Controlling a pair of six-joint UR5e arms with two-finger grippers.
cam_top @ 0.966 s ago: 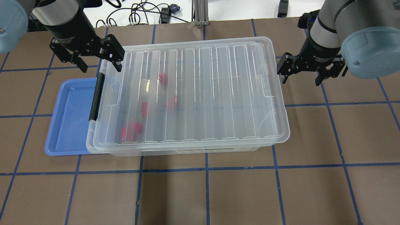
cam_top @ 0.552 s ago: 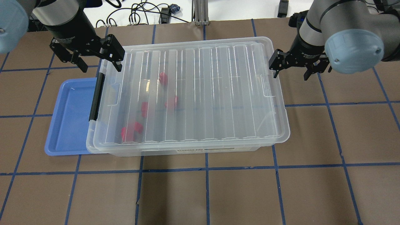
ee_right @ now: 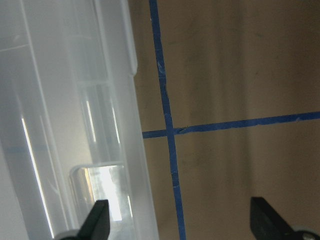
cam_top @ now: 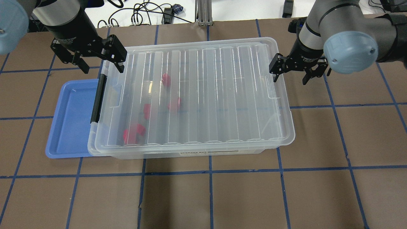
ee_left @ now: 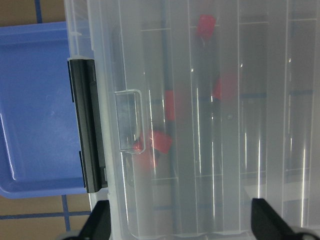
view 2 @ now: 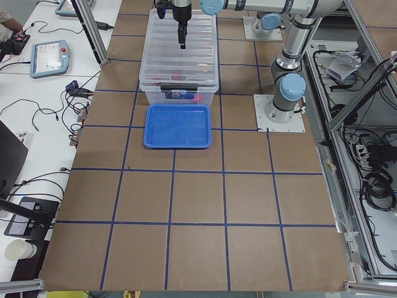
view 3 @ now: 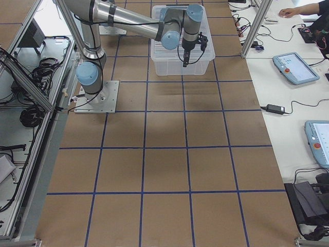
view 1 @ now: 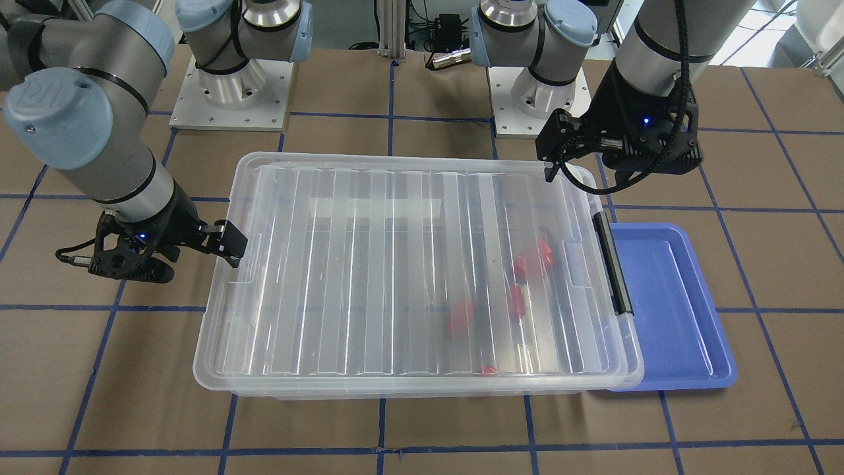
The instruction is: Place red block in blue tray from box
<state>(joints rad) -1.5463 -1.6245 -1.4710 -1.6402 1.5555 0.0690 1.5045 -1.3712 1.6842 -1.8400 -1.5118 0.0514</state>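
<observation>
Sliding inward, the right tool (cam_top: 290,77) now straddles the box's (cam_top: 287,128) end rim, jaws spread wide and empty: one finger over the lid edge, the other over bare table (cam_top: 222,197).

The left tool (cam_top: 103,68) has not moved and hangs equally wide and empty over the box corner, above the black clip handle (cam_top: 96,98). With a tool at each end, lifting the ribbed lid (cam_top: 222,95) looks like the next step; it is still on. The nearest red block (cam_top: 166,79) lies inside, just inward of the left tool. Ribbing blurs it, so stud direction and long axis cannot be told. The blue tray (cam_top: 71,121) sits beside the left tool, outside the clip.
</observation>
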